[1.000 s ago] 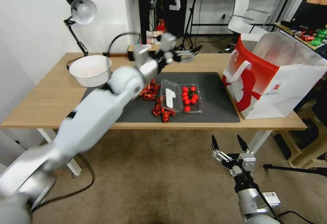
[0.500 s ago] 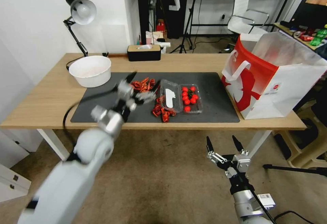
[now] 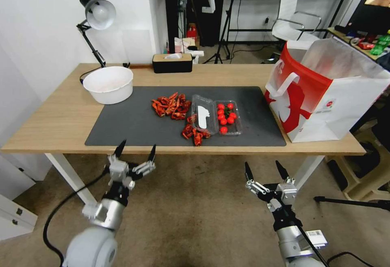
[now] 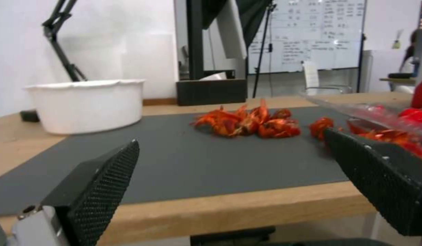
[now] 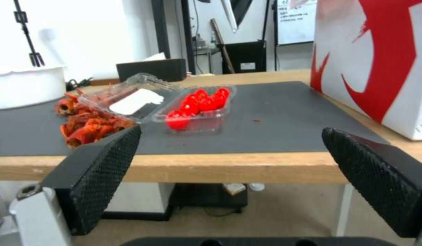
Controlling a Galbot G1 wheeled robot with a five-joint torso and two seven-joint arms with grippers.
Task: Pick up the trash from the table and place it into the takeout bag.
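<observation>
I'm holding both tools, left (image 3: 136, 150) and right (image 3: 263, 168), spread and empty in front of the desk (image 3: 53, 116). Shells (image 3: 170, 105) lying mid-mat: light, brittle, pinch from above. Clamshell (image 3: 215, 116): flimsy, slippery, grip rim. Bag (image 3: 325, 92) standing at the right end.

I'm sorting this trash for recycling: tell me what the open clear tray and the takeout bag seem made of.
Open clear tray: thin, glossy transparent plastic, probably; the tomatoes show through it.
Takeout bag: looks like matte paper, with sharp creases, a printed red front and flat white handles.
</observation>
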